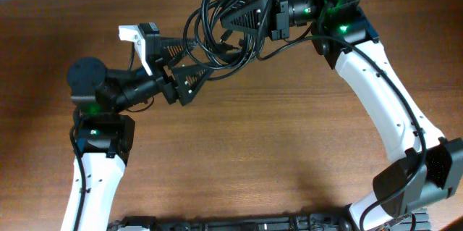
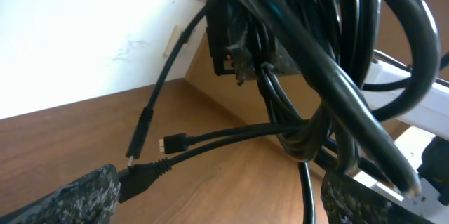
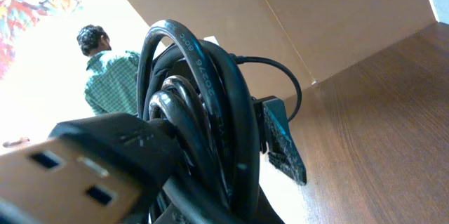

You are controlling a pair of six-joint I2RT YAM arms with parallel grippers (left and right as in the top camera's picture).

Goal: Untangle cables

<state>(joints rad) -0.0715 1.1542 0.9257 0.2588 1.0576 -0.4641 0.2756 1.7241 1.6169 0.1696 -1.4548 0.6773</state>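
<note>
Overhead view: right hand [image 1: 224,26] pinches the tangled black cables [image 1: 210,5] over the far bench [image 1: 253,151]; left hand [image 1: 199,59] spread wide around their loops.

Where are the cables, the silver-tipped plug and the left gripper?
cables [image 3: 210,104], right wrist view, on the outer loop with printed lettering.
silver-tipped plug [image 2: 173,142], left wrist view, on the plug's body.
left gripper [image 1: 197,59], overhead view, midway between the tips of its open jaws.

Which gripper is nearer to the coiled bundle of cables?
Right. The right gripper is shut on the cables; the left gripper is open just beside them, loose strands passing between its fingers.
</note>
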